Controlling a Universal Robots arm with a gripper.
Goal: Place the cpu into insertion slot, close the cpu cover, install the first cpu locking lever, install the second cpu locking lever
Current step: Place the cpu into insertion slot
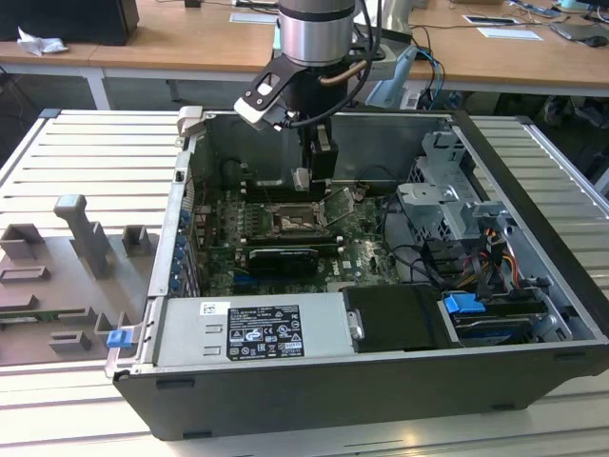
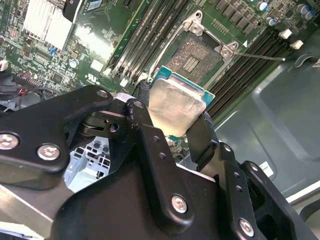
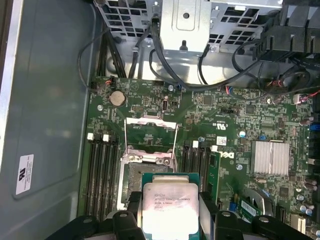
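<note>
While end effector (image 2: 175, 109) grips cpu (image 3: 170, 202) near the insertion slot (image 2: 197, 57), cpu cover (image 3: 150, 120) raised, memory slots (image 3: 102, 175) flanking

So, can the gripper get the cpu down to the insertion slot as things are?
Probably yes: the cpu cover stands swung open, the insertion slot lies bare, and the gripper holds the cpu above it.

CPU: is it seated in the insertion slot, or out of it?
Out. In the second wrist view the tool grips the cpu by its edges, clear of the insertion slot, whose contact field lies bare.
</note>
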